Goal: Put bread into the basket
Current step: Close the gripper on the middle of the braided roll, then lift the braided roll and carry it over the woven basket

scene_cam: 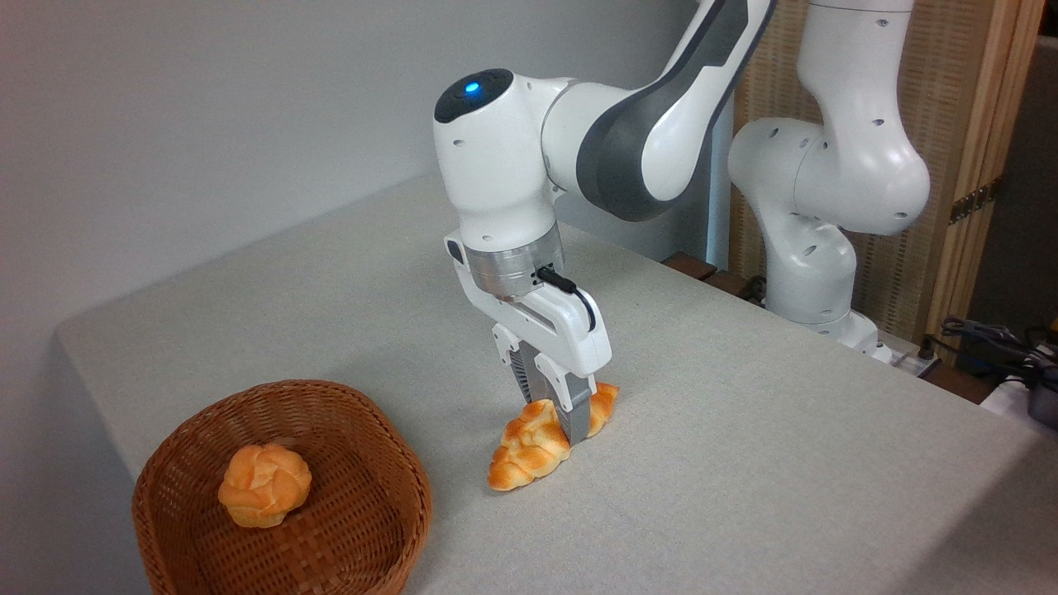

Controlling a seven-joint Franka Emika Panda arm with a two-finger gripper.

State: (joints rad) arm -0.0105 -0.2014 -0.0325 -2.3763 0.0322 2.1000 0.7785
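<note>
Golden-orange braided bread point(533, 450) is lying flat on the grey bench point(744, 463), roughly mid-scene and a bit toward the near side, with one pointed end aimed near-left and the other poking out far-right behind the fingers. End effector point(555, 413) is right down on it, pointing straight down, with one finger point(577, 413) on the right-hand side of the loaf and the other behind it on the far-left side, so the two fingers straddle the loaf around its middle. Looks clamped on the bread to me, fingers pressed against both flanks, loaf resting on the cloth.

Off to the left and nearer the camera sits the reddish-brown wicker basket point(364, 438), close to the near-left corner of the bench, apart from the loaf with a strip of bare cloth between them. Inside it, on the woven bottom toward the left, is a small round knotted bun point(264, 484).

White arm point(628, 140) comes in from the upper right, with a blue light glowing on top of the wrist joint. Its base stands at the far-right edge of the bench in front of a wooden screen point(975, 124). Plain grey wall point(207, 107) behind.
</note>
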